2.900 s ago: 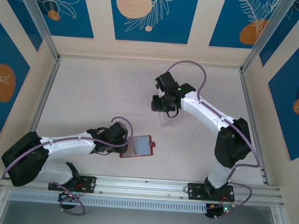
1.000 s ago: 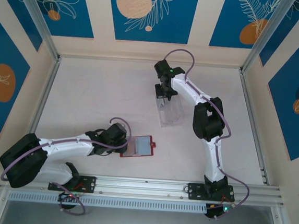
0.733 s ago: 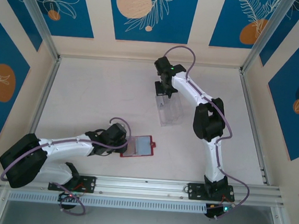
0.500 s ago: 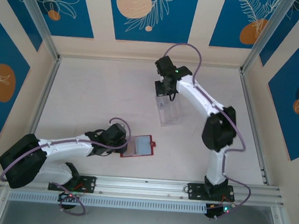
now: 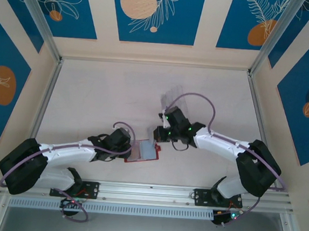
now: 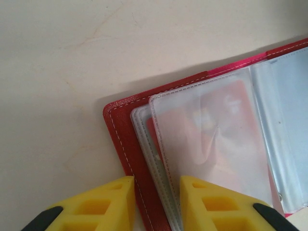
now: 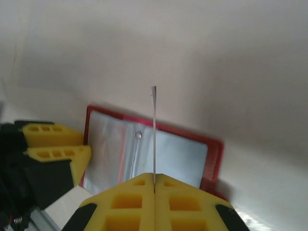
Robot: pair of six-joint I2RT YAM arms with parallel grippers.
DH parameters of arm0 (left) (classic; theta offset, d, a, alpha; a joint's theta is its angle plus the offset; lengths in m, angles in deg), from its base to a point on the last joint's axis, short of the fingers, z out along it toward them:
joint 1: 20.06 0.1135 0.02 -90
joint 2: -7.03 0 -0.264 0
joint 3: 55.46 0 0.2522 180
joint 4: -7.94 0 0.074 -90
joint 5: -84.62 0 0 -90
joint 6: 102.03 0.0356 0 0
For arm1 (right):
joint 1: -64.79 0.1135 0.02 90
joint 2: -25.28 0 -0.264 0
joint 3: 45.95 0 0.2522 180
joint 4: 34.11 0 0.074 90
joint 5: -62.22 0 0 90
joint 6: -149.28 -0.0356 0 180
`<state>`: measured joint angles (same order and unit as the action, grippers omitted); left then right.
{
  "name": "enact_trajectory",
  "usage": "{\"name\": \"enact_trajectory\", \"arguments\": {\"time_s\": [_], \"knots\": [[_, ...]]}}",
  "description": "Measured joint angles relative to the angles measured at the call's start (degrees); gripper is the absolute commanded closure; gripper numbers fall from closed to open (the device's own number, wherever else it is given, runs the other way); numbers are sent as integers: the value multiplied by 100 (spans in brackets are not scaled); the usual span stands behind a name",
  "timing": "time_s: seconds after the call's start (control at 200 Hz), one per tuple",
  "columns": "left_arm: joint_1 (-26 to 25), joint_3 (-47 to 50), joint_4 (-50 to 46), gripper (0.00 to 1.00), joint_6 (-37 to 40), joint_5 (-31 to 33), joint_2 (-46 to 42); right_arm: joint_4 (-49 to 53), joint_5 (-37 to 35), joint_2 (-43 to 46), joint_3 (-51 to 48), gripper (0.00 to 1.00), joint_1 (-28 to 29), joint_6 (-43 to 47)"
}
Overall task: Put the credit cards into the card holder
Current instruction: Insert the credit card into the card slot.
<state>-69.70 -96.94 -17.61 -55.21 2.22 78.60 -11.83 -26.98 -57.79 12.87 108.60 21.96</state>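
The right gripper (image 7: pixel 154 180) is clamped on 1 thin card (image 7: pixel 154 134), edge-up above the open card holder (image 7: pixel 214 156). The left gripper (image 6: pixel 157 195), slightly parted, straddles the holder's red edge.

Table (image 5: pixel 102 89): pale, matte top.
Walls (image 5: pixel 158 13): blue panels with orange discs and white leaf drawings.
Rail (image 5: pixel 153 191): aluminium, along the near edge.
Posts (image 5: pixel 43 25): metal, rising at the far corners.
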Motion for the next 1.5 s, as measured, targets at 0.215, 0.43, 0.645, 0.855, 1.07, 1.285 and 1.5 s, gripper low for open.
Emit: {"name": "enact_trajectory", "arguments": {"time_s": [0.215, 0.43, 0.645, 0.855, 1.07, 1.285, 1.5], "knots": [[-20, 9, 4, 73, -33, 24, 0, -1851, 190, -13, -1123, 100, 254, -868], [-37, 9, 26, 74, -44, 42, 20, -2968, 264, -92, -1480, 100, 382, -1390], [-42, 9, 31, 74, -44, 44, 26, -3379, 293, -216, -1508, 100, 435, -1567], [-50, 9, 33, 74, -44, 46, 28, -3423, 284, -428, -1506, 100, 483, -1563], [-52, 9, 46, 74, -44, 46, 31, -3471, 291, -693, -1491, 100, 527, -1565], [-52, -7, 46, 74, -44, 46, 55, -3552, 286, -763, -1458, 100, 564, -1567], [-55, -9, 46, 74, -44, 44, 61, -3595, 219, -763, -1473, 100, 623, -1635]]}}
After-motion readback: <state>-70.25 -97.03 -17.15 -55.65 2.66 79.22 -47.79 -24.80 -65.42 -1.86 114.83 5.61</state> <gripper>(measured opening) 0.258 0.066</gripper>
